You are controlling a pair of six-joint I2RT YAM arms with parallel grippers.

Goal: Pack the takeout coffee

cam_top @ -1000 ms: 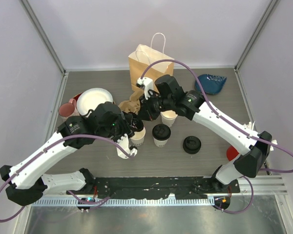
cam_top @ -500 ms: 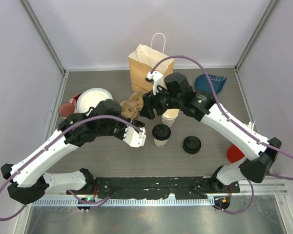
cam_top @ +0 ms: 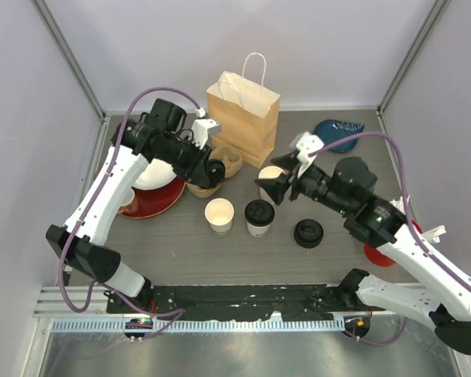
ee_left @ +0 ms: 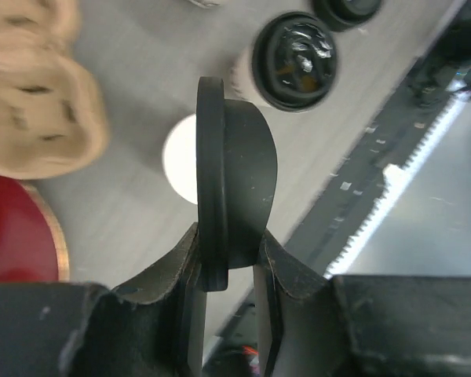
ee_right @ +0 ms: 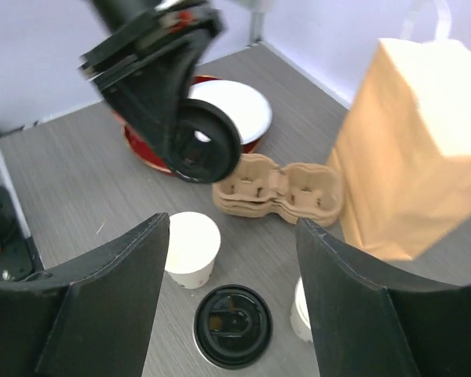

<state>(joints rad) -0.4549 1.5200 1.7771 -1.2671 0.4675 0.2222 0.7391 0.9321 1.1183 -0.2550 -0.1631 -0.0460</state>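
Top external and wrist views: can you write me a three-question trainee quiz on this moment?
1. True or false: the left gripper is shut on a black lid.
2. The white cup just left of the lidded cup is: A lidded, B open-topped, C lying on its side.
3. Fill the blank: the right gripper is ___, holding nothing.
Key: 1 true; 2 B; 3 open.
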